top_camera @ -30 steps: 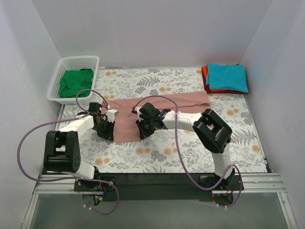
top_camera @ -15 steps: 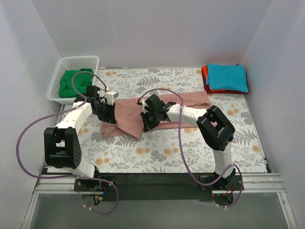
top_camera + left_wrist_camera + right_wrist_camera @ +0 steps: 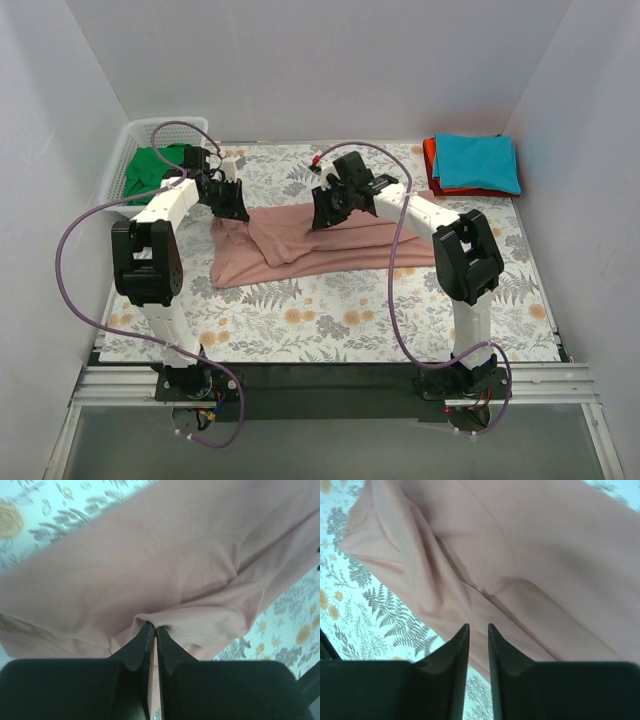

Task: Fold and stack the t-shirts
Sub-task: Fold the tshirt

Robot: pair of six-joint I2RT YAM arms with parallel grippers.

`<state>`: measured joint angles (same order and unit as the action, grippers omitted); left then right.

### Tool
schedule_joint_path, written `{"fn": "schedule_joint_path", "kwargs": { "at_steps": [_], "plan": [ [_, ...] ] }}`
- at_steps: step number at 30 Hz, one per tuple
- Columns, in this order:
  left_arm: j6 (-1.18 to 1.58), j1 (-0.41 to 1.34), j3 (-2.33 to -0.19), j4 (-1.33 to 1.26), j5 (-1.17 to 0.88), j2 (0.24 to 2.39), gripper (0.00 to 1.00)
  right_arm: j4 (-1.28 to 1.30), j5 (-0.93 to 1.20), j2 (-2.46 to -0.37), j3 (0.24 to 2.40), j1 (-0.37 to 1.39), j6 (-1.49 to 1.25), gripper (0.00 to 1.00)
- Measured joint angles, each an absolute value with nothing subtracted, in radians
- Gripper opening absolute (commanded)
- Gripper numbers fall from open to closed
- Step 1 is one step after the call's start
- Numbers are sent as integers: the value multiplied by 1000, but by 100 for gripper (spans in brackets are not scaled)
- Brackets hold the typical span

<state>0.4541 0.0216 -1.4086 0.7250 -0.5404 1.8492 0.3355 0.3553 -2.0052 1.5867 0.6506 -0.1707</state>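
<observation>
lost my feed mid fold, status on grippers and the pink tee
Left gripper shut on pink tee edge. Right gripper jaws parted, nothing held. Tee rumpled, half folded.

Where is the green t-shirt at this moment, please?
In the top view, the green t-shirt lies in the white basket at the far left, just to the left of the left claw.
</observation>
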Motion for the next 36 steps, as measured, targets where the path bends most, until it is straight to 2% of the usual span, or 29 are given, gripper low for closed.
{"fn": "schedule_joint_path", "kwargs": {
  "at_steps": [3,9,16,19,22,23,26,29,30,33,36],
  "plan": [
    [498,6,-1472,701,-558,1921,0,376,372,-2004,1580,579,-112,36],
    [586,-36,-1507,636,-588,2020,0,450,339,-1950,1475,424,27,35],
    [669,-44,-1515,586,-584,2053,0,522,287,-1794,1312,308,165,34],
    [707,-44,-1522,562,-568,2060,0,534,263,-1747,1279,250,215,42],
    [737,-49,-1529,549,-539,2071,0,541,242,-1734,1275,194,269,54],
    [746,-51,-1531,545,-527,2076,7,543,234,-1734,1276,178,290,57],
    [766,-57,-1531,546,-495,2088,15,557,208,-1737,1287,154,353,59],
    [779,-60,-1531,545,-467,2087,29,569,194,-1756,1322,154,426,58],
    [783,-63,-1531,544,-458,2085,37,571,188,-1769,1342,157,459,58],
    [793,-71,-1514,535,-436,2065,45,575,181,-1795,1373,159,540,59],
    [793,-78,-1473,528,-434,2009,47,587,178,-1808,1377,159,622,61]
  ]
}}
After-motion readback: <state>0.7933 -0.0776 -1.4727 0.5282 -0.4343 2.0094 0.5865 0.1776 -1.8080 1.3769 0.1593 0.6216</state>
